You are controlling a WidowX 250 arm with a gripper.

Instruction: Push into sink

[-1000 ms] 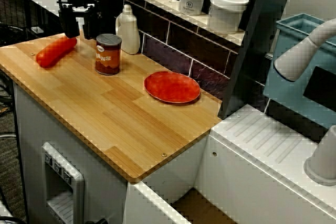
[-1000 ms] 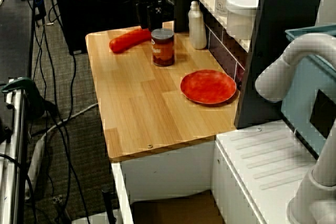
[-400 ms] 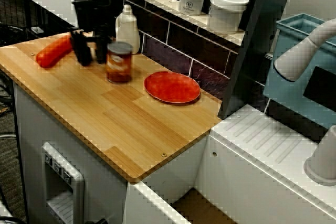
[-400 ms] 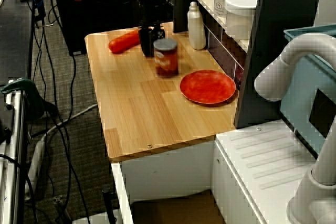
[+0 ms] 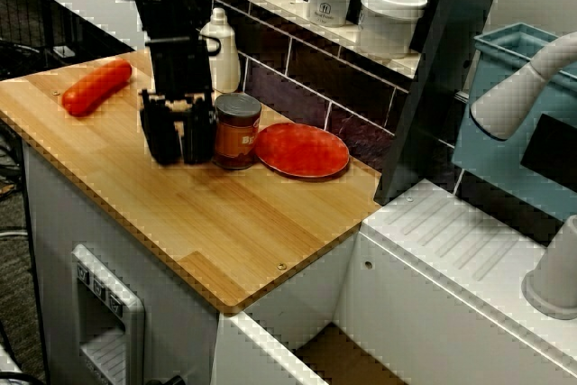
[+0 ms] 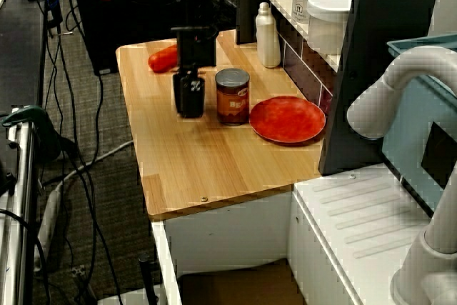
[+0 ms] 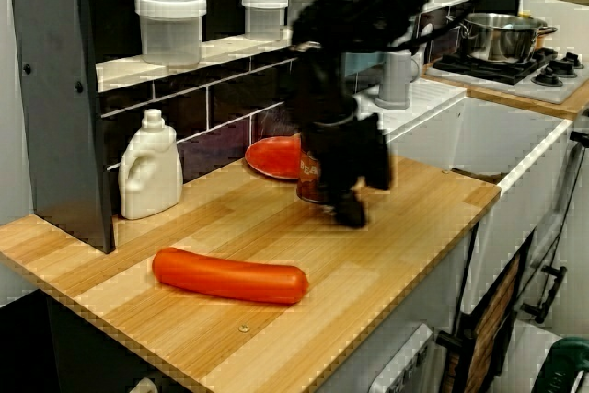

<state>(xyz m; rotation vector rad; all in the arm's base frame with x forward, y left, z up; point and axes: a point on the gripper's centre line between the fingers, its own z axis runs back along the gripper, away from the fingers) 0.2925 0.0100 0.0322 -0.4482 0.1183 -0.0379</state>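
The wooden tabletop (image 5: 225,223) fills the left of the scene, backed by a dark tiled wall and a shelf (image 5: 297,11) carrying white lidded jars (image 5: 389,17). To its right, a step lower, sits the sink (image 5: 451,241), a white plastic unit whose ribbed drainboard lies just beside the tabletop's edge; its thick curved pale-grey tap (image 5: 523,83) arches over it, and a teal-blue bin (image 5: 505,123) stands behind.

The black robot arm (image 5: 167,6) reaches down from the upper left to the middle of the tabletop. Its hand (image 5: 178,140) points down at a slant, fingertips at or just above the wood; the fingers stand slightly parted with nothing between them, so the hand is released.

Immediately to the hand's right, touching or nearly touching it, stands an upright can (image 5: 237,130) with a dark lid and orange-brown label. The can's far side meets the rim of a flat red plate (image 5: 302,151), which lies near the back wall. From the opposite side view the hand (image 7: 348,181) hides most of the can, and the image is blurred there.

A long red sausage-like object (image 5: 96,87) lies well apart at the tabletop's left end. A white bottle (image 5: 221,51) stands against the back wall behind the arm.
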